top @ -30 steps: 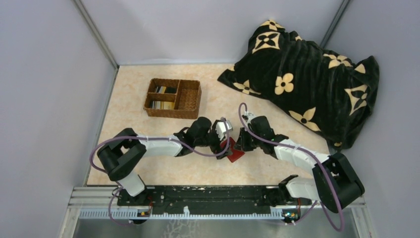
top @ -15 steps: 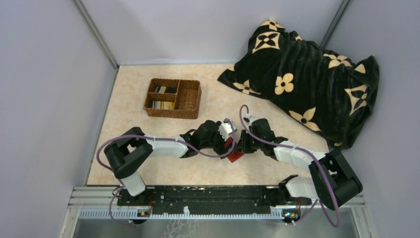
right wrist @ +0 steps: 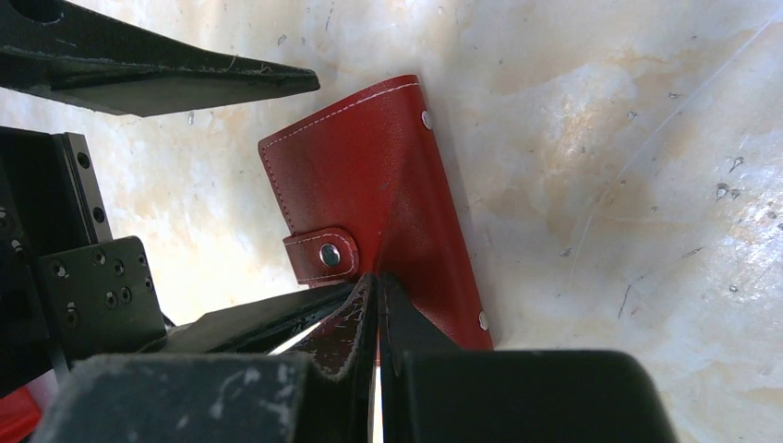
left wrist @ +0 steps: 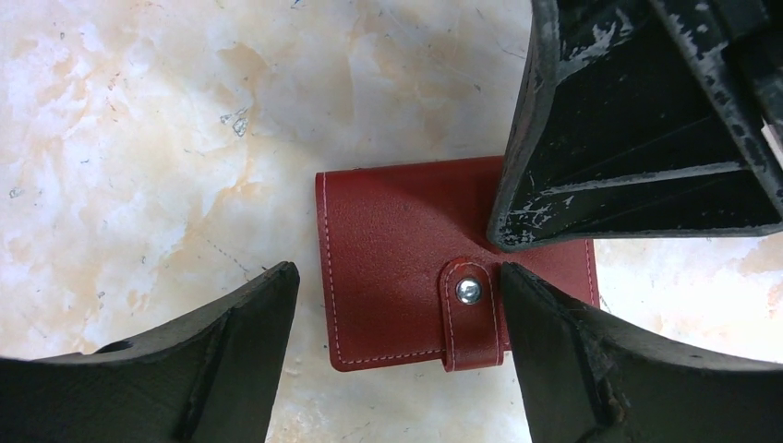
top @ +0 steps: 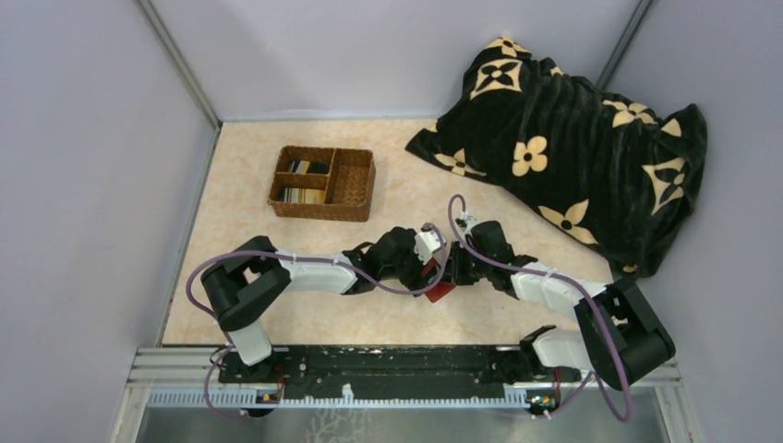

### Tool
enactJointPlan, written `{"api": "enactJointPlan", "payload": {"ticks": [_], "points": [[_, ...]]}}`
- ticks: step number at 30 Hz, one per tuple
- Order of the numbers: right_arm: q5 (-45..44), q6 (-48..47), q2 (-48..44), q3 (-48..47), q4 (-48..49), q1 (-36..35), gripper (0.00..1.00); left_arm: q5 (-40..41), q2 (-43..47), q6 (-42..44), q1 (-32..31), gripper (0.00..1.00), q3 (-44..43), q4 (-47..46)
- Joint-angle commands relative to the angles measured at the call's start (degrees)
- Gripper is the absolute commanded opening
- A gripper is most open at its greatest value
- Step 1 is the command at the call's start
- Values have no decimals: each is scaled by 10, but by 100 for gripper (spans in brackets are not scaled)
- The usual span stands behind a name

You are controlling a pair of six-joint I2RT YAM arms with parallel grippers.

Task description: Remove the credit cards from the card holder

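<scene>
The red card holder point(left wrist: 406, 249) lies closed and flat on the marble table, its snap tab point(left wrist: 471, 314) fastened; it also shows in the top view point(top: 439, 288) and the right wrist view point(right wrist: 369, 185). My left gripper point(left wrist: 397, 318) is open low over the holder, one finger on the table to its left and the other against the tab. My right gripper point(right wrist: 377, 281) is shut, its tips pressing down on the holder's cover beside the tab. No cards show at the holder. Some credit cards point(top: 307, 168) lie in the wicker basket.
The brown wicker divided basket point(top: 355, 185) stands at the back left. A black blanket with cream flower marks point(top: 563, 148) is heaped at the back right. The two arms meet at the table's middle, wrists close together.
My left gripper has moved only slightly, and its open fingers straddle the holder. The right gripper has stayed on the holder, which has barely shifted.
</scene>
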State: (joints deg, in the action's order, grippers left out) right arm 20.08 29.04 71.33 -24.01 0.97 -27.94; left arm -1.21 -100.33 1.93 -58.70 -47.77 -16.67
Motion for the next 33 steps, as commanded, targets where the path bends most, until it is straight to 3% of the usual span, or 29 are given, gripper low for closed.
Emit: {"api": "enactJointPlan", "payload": {"ticks": [1, 8, 10, 16, 24, 33], "points": [[-13, -8, 11, -4, 8, 10, 0, 9, -20, -1, -14, 86, -12, 34], [-13, -12, 11, -5, 10, 12, 0, 6, -12, -15, -21, 80, 1, 52], [-14, -12, 9, -4, 9, 13, 0, 5, -16, -14, -21, 74, 1, 60], [-17, -14, 3, -5, 3, 16, 0, -17, -32, -15, -21, 37, -2, 75], [-19, -17, 6, -7, 3, 19, 0, -19, -29, -17, -22, 0, -2, 77], [-21, -15, 25, -8, 6, 22, 0, 13, 1, -20, -22, 0, 12, 87]]}}
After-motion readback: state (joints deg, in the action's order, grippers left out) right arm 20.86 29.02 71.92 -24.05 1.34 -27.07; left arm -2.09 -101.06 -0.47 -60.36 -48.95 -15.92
